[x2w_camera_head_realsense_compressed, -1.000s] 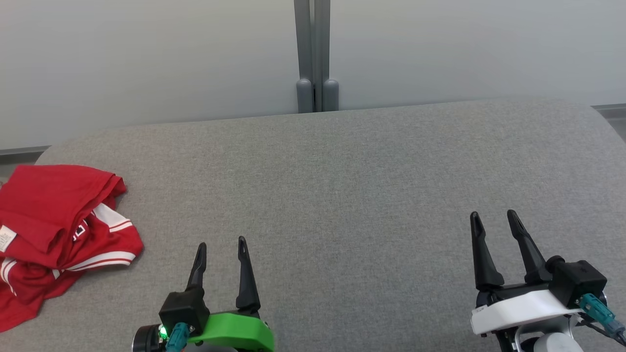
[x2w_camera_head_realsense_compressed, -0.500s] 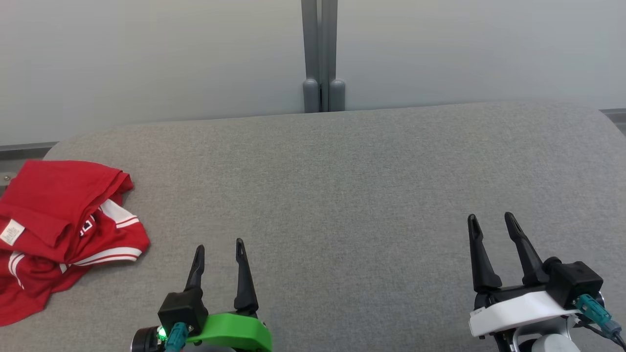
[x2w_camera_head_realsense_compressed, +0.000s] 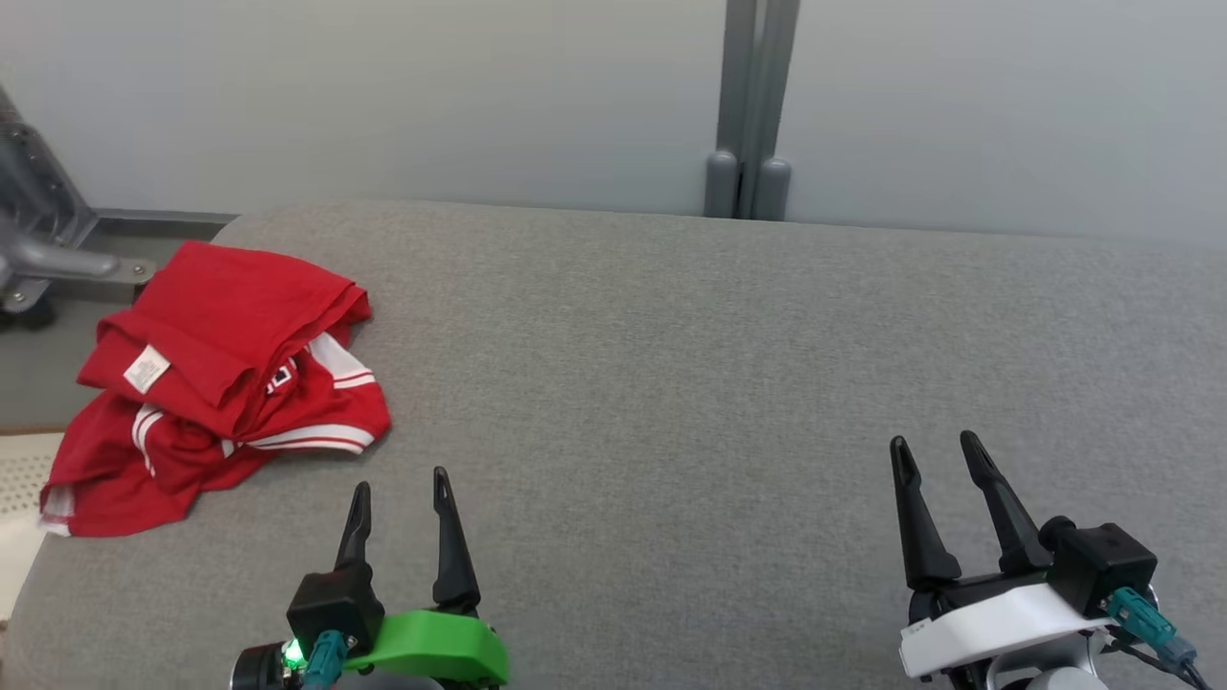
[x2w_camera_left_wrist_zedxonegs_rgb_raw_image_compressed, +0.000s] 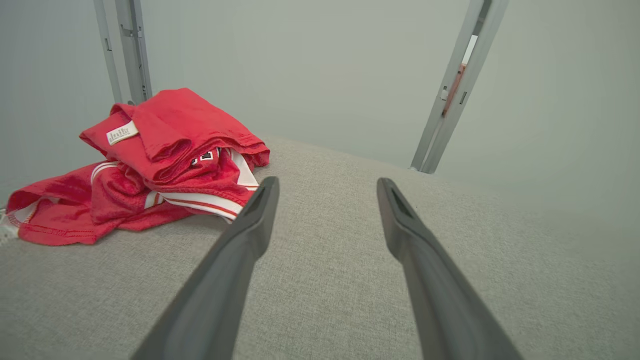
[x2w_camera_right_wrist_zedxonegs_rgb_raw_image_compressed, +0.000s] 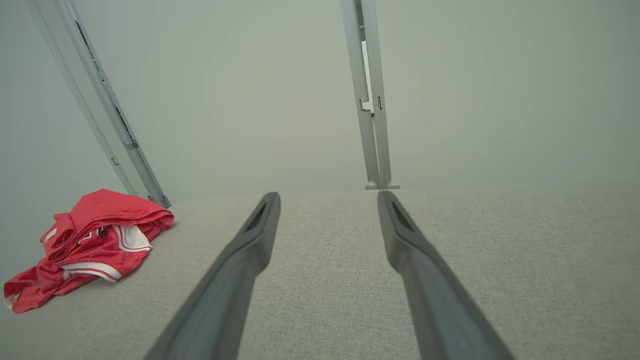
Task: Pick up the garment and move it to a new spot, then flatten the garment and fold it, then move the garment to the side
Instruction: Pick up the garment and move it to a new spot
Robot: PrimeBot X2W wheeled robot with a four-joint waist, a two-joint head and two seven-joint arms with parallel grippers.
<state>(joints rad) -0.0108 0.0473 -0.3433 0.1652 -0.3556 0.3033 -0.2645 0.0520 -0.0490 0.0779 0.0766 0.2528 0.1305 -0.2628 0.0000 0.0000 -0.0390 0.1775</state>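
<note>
Red garment heaped at the left, both claws spread wide and empty.

At the left of the head view the red garment (x2w_camera_head_realsense_compressed: 220, 374) lies bunched by the corner of the grey padded table (x2w_camera_head_realsense_compressed: 671, 383), close to its rim. It looks like a pile waiting to be picked up. Its long axis runs from lower left to upper right, and a white-striped edge faces right. Just right of it, low in the frame, the left gripper (x2w_camera_head_realsense_compressed: 401, 482) hovers near that edge with fingers apart, gripping nothing. It is the one best placed to reach in. The bare middle of the table is probably meant as the new spot. At lower right the right gripper (x2w_camera_head_realsense_compressed: 934, 441) is equally open and empty, well apart from the cloth.
</note>
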